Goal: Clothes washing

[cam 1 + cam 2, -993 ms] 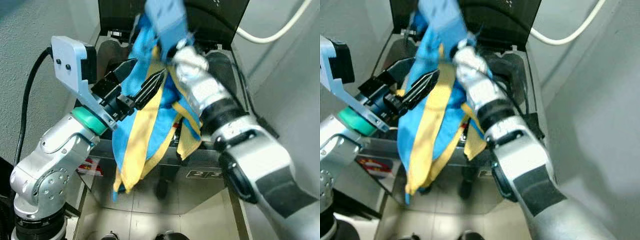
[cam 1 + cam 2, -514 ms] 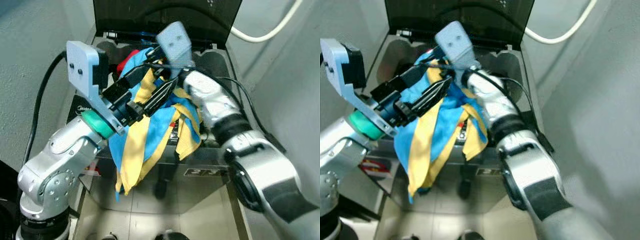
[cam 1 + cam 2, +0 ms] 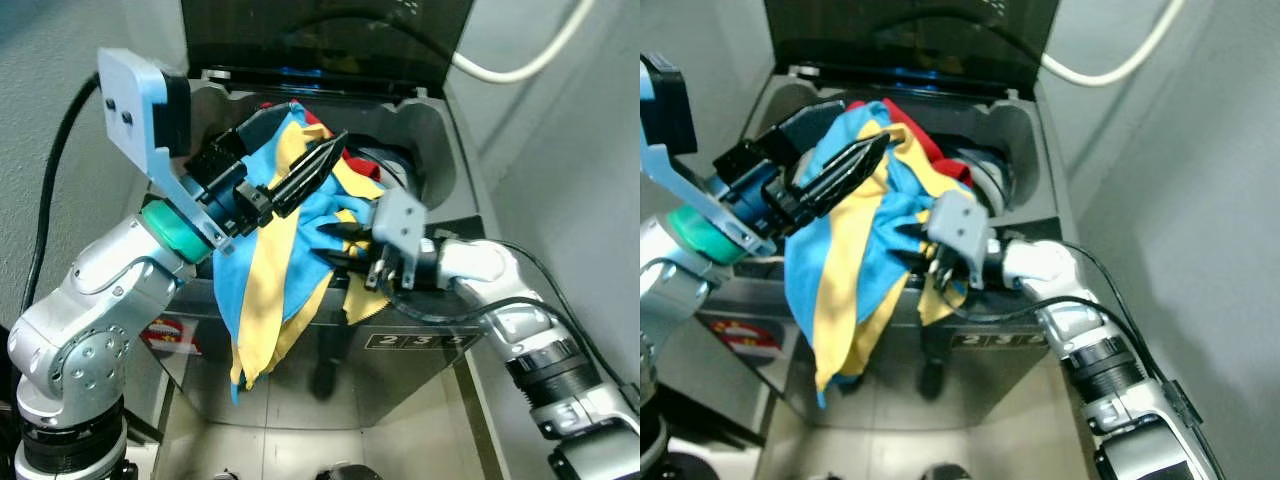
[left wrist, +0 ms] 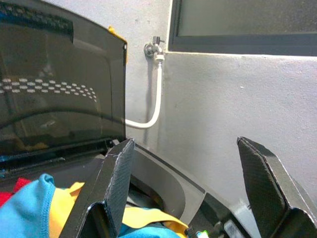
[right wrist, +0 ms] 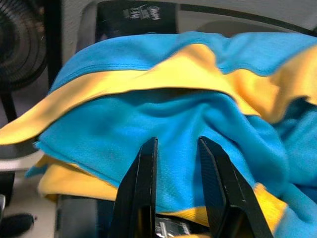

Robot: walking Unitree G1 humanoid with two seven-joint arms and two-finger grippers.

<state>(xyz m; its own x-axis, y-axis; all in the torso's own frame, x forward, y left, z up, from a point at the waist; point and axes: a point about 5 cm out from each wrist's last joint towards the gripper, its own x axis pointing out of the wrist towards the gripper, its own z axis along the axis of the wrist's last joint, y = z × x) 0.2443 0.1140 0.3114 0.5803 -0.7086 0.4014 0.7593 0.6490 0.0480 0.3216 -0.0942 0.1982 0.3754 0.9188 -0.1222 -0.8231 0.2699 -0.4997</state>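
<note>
1. A top-loading washing machine (image 3: 440, 150) stands in a narrow nook between grey walls, its dark lid (image 3: 330, 40) raised upright at the back and its tub open.
2. A blue and yellow garment (image 3: 270, 260) is draped over the machine's front rim: its upper part lies in the tub opening, while a long tail of blue and yellow cloth hangs down the front panel toward the floor.
3. The left arm (image 3: 110, 300), silver with a green ring at the wrist, reaches in from the left side and angles up over the tub.
4. The right arm (image 3: 520, 320) comes in low from the right, its wrist level with the machine's front edge.
5. A white hose (image 4: 151, 104) runs from a tap (image 4: 153, 49) on the wall down behind the machine.
6. The left hand (image 3: 310, 175) sits above the garment at the tub mouth; the left wrist view shows its two black fingers (image 4: 119, 178) spread wide apart, with the cloth lying below them and nothing between them.
7. The right hand (image 3: 345, 250) presses against the garment at the front rim; its fingers (image 5: 141, 188) are nearly together, and blue cloth shows in the narrow gap between them, though whether they actually pinch it cannot be told.
8. A red piece of clothing (image 3: 315, 118) peeks out beside the garment inside the tub.
9. A red and white sticker (image 3: 170, 335) is on the machine's lower left front.
</note>
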